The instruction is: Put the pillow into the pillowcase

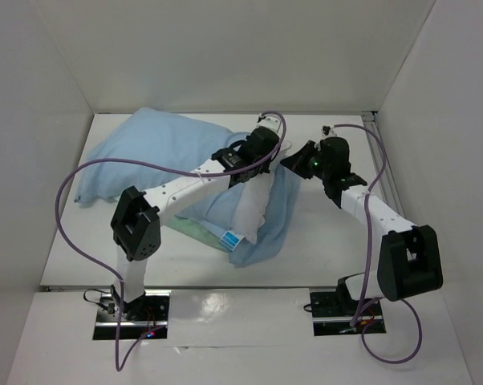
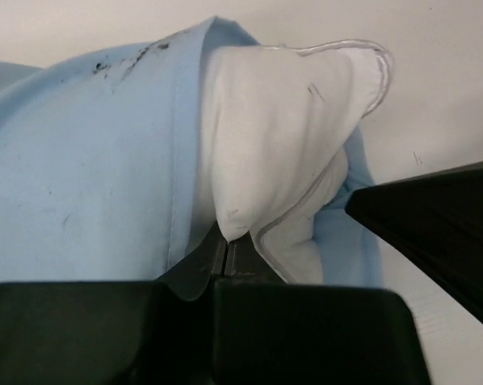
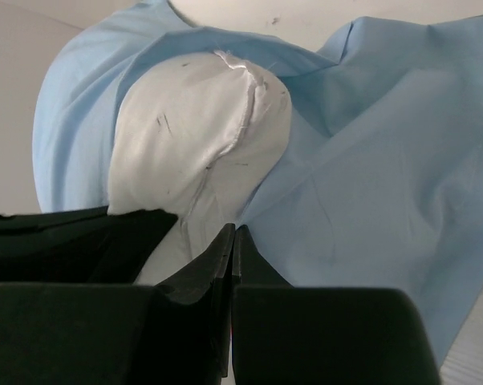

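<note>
Where the pillow (image 1: 253,210) lies near the middle of the table (image 1: 326,247), only part of it shows white. Its near end, with a small blue-and-white label (image 1: 232,240) at the corner, sticks out toward the arms, while the pillowcase (image 1: 149,148) spreads light blue from the far left and wraps around its far end and right side. A strip of the sea-green face (image 1: 195,228) peeks out at the near left edge. Both arms reach to the far end of the pillow, their grippers close together. The left gripper (image 2: 225,255) is closed, its tips pressed together just under a bulging white corner of the pillow (image 2: 282,136), with the blue hem of the pillowcase (image 2: 81,176) draped at its left side; which layer it pinches I cannot tell. The right gripper (image 3: 232,253) is likewise closed tight, its tips at the line where pillow (image 3: 193,136) and pillowcase (image 3: 370,176) meet, and whether cloth is caught between them cannot be made out.
</note>
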